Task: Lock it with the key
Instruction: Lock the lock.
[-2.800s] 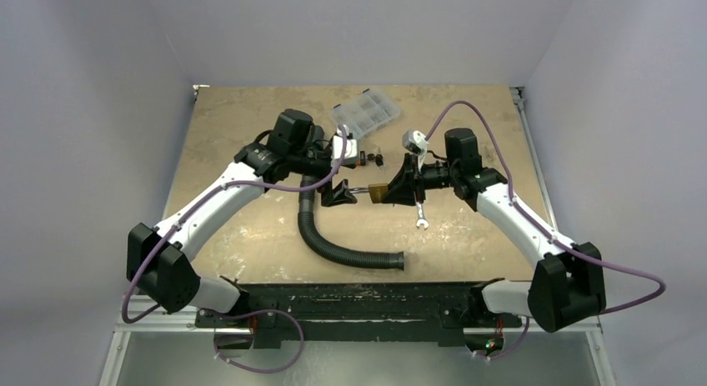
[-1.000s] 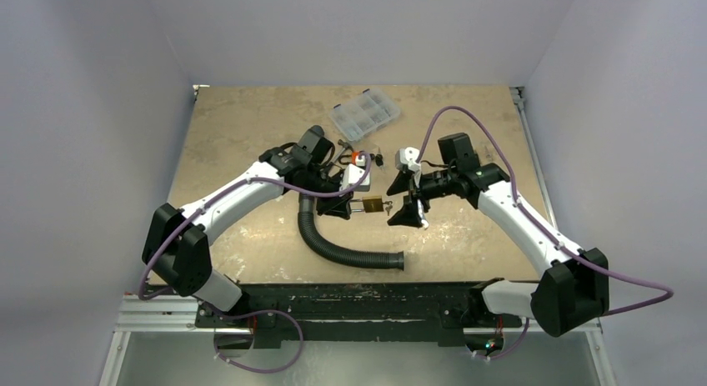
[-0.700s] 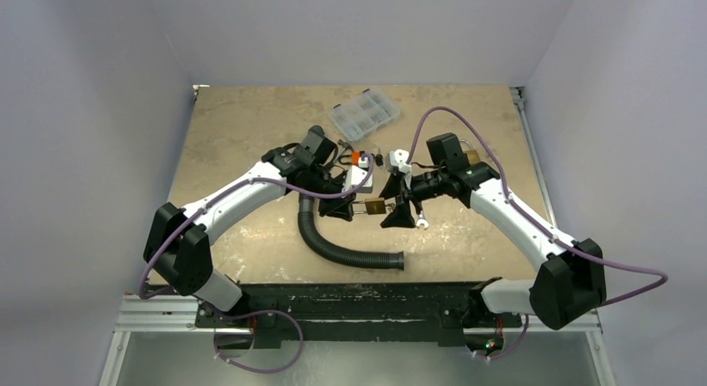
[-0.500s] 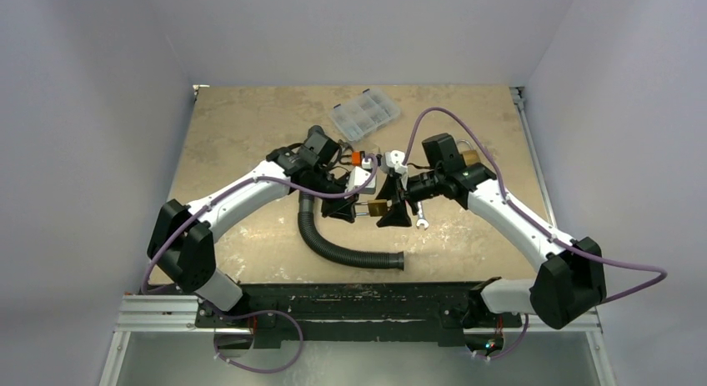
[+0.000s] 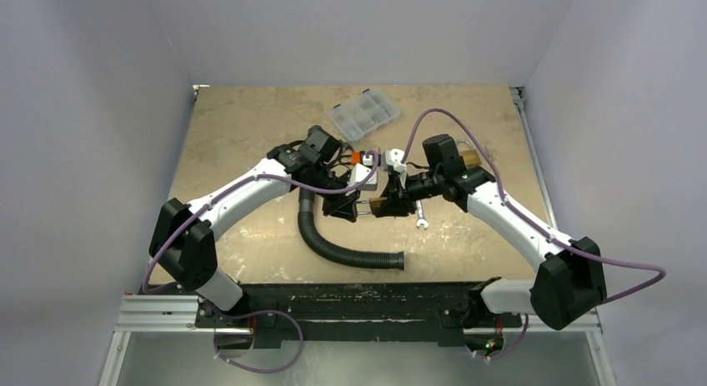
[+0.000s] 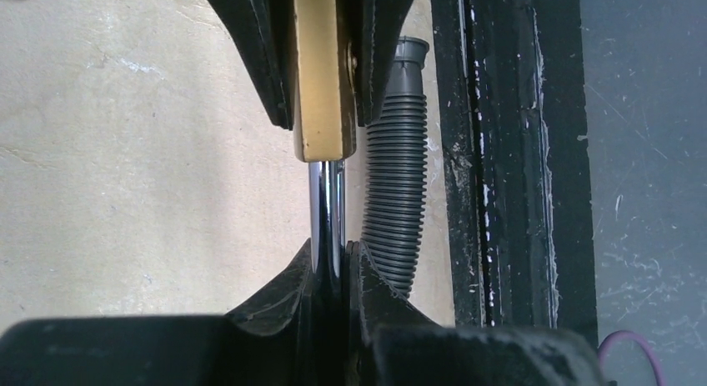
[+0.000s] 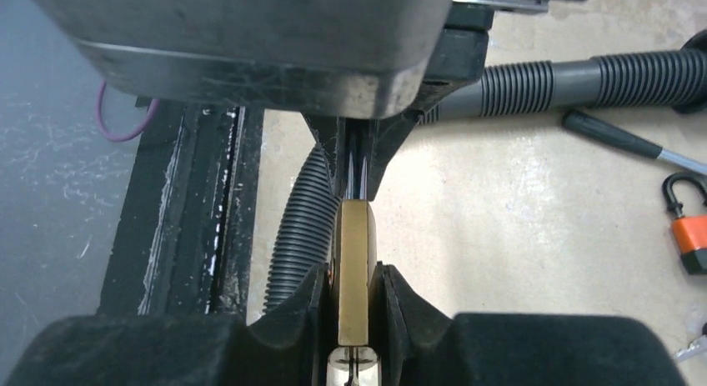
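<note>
- The left end effector [image 6: 331, 257] is closed tight on the steel shackle [image 6: 327, 203], with its two black fingers pinching the twin bars and no gap showing.
- The right end effector [image 7: 353, 273] faces it, clamped flat against both sides of the brass padlock [image 7: 353, 236].
- The padlock hangs in the air between the two arms, above the middle of the counter [image 5: 242, 127]. A short bare run of shackle shows between the lock and the left fingers.
- The key cannot be made out for certain. A small pale part sits at the foot of the lock, deep between the right fingers, but it is too cramped to identify.
- Judged from this pose, the step in hand is pressing shackle and lock together. Whether the shackle is fully seated cannot be told.
- Risk: if the two arms push slightly off one line, the shackle could bind or twist out of the left grip.
- Risk: the smooth brass faces could slide in the right fingers under load, and the lock would drop onto the bare counter just below.
- Risk: with both end effectors occupied, turning a key would mean letting go on one side, and a weak hold on the other would let the lock swing.
- Farther out lie a wrench [image 5: 421, 218], a screwdriver [image 7: 617, 140], an orange padlock [image 7: 688, 236] and a clear parts box [image 5: 365, 112].
</note>
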Motion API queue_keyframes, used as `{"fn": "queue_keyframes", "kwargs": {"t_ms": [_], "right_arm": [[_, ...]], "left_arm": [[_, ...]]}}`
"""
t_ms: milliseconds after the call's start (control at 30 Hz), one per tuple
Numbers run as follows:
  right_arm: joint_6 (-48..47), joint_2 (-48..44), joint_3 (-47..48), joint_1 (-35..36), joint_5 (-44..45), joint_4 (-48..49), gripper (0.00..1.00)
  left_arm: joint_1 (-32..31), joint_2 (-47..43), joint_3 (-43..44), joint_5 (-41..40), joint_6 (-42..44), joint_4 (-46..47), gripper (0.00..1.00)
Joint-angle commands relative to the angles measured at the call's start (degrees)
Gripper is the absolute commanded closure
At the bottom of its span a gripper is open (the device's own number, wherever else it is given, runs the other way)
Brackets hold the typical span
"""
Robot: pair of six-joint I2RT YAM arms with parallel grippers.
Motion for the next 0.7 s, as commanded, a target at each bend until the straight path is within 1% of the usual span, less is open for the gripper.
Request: {"fn": "queue_keyframes", "kwargs": {"t_ms": [0,67,100,167,200,267,333,367,467,500,533,600,633,667], "right_arm": [[5.6,-2.5,-1.5,0.1,-1.7,6.7,1.00],[9.2,-3.7,-2.7,-0.7,-1.6,10.6,1.00],[11.4,-4.4,-3.3,-1.5,-2.1,12.9,1.00],[15.8,-5.3,-4.6,-4.4,-4.9,17.3,1.00],[18.2,-5.7,-5.2,-5.9,-6.5,19.8,1.00],[23.1,-6.2,-6.2,-8.4,-9.7,24.2,1.00],[27.0,-7.3,-7.1,-9.6,-10.8,28.0,1.00],[28.4,-7.8,-7.6,-9.8,-11.0,29.9,1.00],[36.7,-8.2,-9.2,-9.8,-11.8,37.3,1.00],[38.8,-8.1,-9.7,-9.8,-11.8,39.5,1.00],[40.6,-8.0,-10.3,-9.8,-11.6,41.7,1.00],[43.8,-7.7,-11.2,-9.8,-11.4,45.2,1.00],[44.5,-7.5,-11.4,-9.8,-11.3,45.8,1.00],[44.9,-7.3,-11.5,-9.8,-11.0,46.0,1.00]], "left_arm": [[0.4,-1.3,3.6,3.9,-0.3,3.0,0.91],[2.0,-1.8,4.2,4.4,-1.2,2.6,0.66],[3.6,-2.1,4.6,5.6,-1.6,2.3,0.55],[8.2,-2.7,4.9,10.5,-2.5,1.9,0.42],[11.1,-3.1,4.9,13.5,-3.0,2.0,0.38],[15.7,-4.1,4.7,17.9,-3.2,1.4,0.36],[18.2,-5.4,3.9,20.0,-3.2,1.3,0.36],[18.9,-6.4,2.7,20.8,-4.9,3.0,0.36],[19.5,-9.6,-2.3,23.3,-15.2,13.9,0.36],[19.5,-10.6,-4.1,23.9,-19.9,19.0,0.36],[19.5,-11.7,-6.9,24.3,-25.1,26.9,0.36],[19.4,-13.6,-11.1,23.9,-36.4,39.4,0.36],[19.3,-14.3,-12.6,23.3,-40.9,43.5,0.36],[19.2,-14.8,-13.2,22.9,-42.9,46.7,0.36]]}}
